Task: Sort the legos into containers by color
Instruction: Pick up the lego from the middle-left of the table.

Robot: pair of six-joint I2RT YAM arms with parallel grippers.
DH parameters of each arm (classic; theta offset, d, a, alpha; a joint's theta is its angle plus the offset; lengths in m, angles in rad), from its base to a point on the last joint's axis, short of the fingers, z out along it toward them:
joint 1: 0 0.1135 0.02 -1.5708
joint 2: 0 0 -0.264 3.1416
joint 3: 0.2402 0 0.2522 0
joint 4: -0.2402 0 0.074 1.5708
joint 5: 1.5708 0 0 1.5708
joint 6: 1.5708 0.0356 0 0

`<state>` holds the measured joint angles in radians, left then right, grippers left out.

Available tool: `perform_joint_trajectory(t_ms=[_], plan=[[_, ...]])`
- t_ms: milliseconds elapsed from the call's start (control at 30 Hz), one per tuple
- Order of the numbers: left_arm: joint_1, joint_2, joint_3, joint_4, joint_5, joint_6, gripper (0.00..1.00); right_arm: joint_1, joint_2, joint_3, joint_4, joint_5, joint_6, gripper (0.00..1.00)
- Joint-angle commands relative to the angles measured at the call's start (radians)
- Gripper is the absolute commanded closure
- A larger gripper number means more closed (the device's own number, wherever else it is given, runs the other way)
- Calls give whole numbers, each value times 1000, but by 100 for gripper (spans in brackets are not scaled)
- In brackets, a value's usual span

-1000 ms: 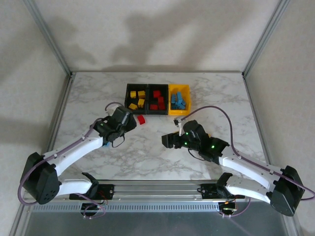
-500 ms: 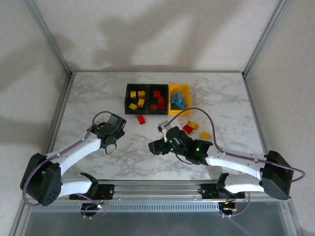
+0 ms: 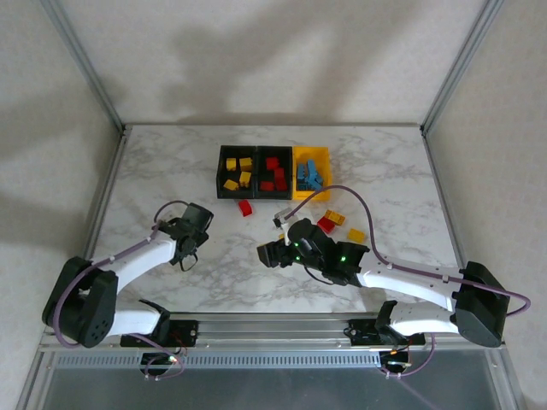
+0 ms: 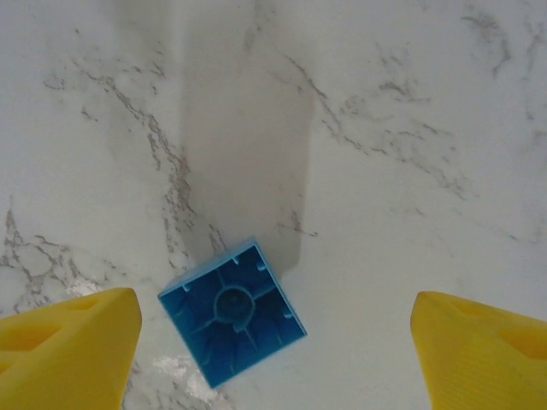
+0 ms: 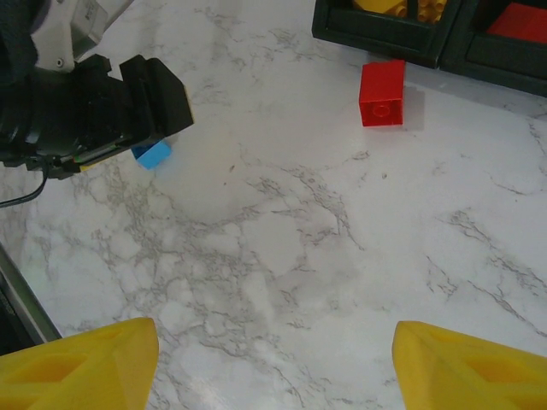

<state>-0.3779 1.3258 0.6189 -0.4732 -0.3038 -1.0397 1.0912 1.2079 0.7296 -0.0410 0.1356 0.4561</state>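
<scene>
A white marble table [image 3: 154, 171] stands between pale walls. Three bins sit in a row at the middle of its back edge. The left black bin [image 3: 221, 171] has yellow legos [image 3: 245, 178] in it. The middle black bin [image 3: 273, 195] has red legos [image 3: 279, 175]. The yellow bin [image 3: 311, 152] has blue legos [image 3: 309, 176].

Some legos lie loose on the table. A red lego [image 3: 245, 207] lies just in front of the black bins. Nearer the right edge, a second red lego [image 3: 326, 224] lies just beside a yellow lego [image 3: 335, 217]. A last yellow lego [image 3: 356, 234] is near them.

A blue lego [image 4: 232, 312] lies on the left half of the table with its hollow side up. The left gripper [image 4: 275, 357] hangs right above it. Its yellow fingers [image 4: 68, 342] are spread wide, one on each side of the blue lego, and they do not touch it. It holds nothing.

The right gripper [image 5: 275, 367] hangs over the middle of the table, toward the front edge. Its fingertips [image 5: 474, 367] are wide apart too, with bare marble between them. It holds nothing.
</scene>
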Motion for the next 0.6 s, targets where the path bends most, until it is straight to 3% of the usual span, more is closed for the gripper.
perform_joint_trajectory(t_ms=[0, 133, 300, 567], plan=[[14, 48, 4, 25, -11, 0, 19, 12, -16, 31, -2, 33, -10, 27], [15, 70, -14, 47, -13, -11, 25, 12, -18, 31, -9, 43, -11, 27], [24, 96, -16, 64, -25, 5, 45, 10, -16, 33, -7, 44, -14, 27], [30, 112, -25, 85, 12, 26, 64, 11, -32, 25, -21, 63, -10, 28]])
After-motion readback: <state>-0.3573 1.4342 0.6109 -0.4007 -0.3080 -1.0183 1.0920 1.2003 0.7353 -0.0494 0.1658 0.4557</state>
